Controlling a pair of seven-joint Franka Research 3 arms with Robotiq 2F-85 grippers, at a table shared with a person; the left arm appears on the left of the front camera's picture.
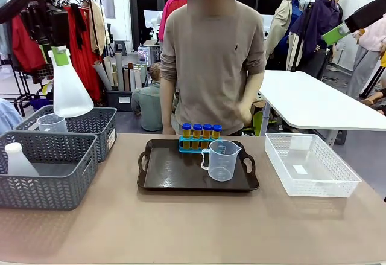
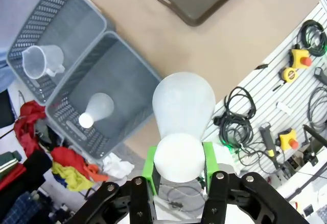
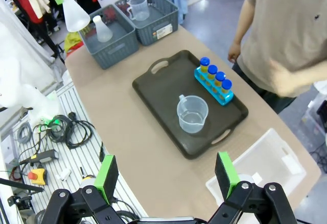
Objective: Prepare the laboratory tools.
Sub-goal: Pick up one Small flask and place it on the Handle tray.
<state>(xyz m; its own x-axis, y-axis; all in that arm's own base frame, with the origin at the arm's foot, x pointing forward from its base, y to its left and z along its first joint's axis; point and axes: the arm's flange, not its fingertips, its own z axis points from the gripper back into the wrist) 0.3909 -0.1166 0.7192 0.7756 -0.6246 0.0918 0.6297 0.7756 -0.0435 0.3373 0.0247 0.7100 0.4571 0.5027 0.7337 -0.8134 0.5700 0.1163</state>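
My left gripper (image 1: 60, 52) hangs high above the grey baskets, shut on the neck of a frosted white conical flask (image 1: 71, 95). In the left wrist view the green pads (image 2: 150, 164) clamp the flask (image 2: 184, 101) from both sides. A clear measuring beaker (image 1: 222, 160) stands on the black tray (image 1: 169, 174), beside the blue rack (image 1: 199, 145) of blue-capped amber tubes (image 1: 201, 130). A second flask (image 1: 18, 160) and a second beaker (image 1: 52, 123) sit in the grey baskets. My right gripper (image 3: 167, 175) is open, high over the table's near right side.
Two grey mesh baskets (image 1: 60, 183) (image 1: 99, 120) stand at the left. A white mesh basket (image 1: 325, 183) sits at the right. A person stands at the far edge behind the tray, one hand (image 3: 288, 78) raised near the rack.
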